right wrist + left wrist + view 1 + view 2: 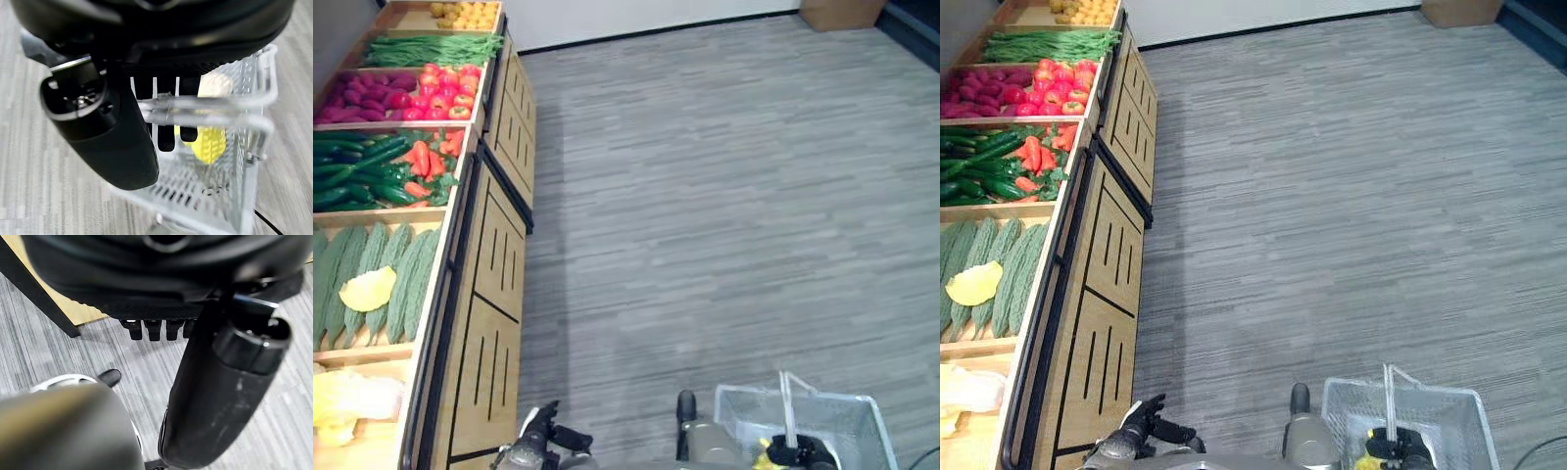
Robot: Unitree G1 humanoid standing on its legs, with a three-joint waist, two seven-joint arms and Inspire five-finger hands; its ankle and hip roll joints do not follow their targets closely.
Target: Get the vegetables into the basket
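The right hand [795,454] hung low at about five o'clock in the head views, and its fingers [166,139] were curled round the two raised handles [210,105] of the grey plastic basket [862,423], so the basket swung beside the robot and stayed free for loading. Through the mesh in the right wrist view a yellow vegetable [211,139], likely a napa cabbage, already lay inside, so I judged the task partly done.

The left hand [546,431] sat at about seven o'clock, just beside the front of the wooden display stand [494,294]. In its own wrist view its fingers [154,329] pointed straight out over the floor with the thumb [220,396] apart, holding nothing; it looked kept free for picking.

The remaining produce lay in open bins running from nine o'clock up to eleven o'clock: pale yellow items [347,401] nearest, then bitter gourds [372,279] with one yellow piece [369,290] on top, then cucumbers [357,171] beside red peppers [431,157], then purple vegetables [372,96] beside tomatoes [448,90], green beans [431,47], and small yellow-orange produce [465,14] farthest away. All of it was well apart from the basket, so reaching it would probably call for a turn toward the stand
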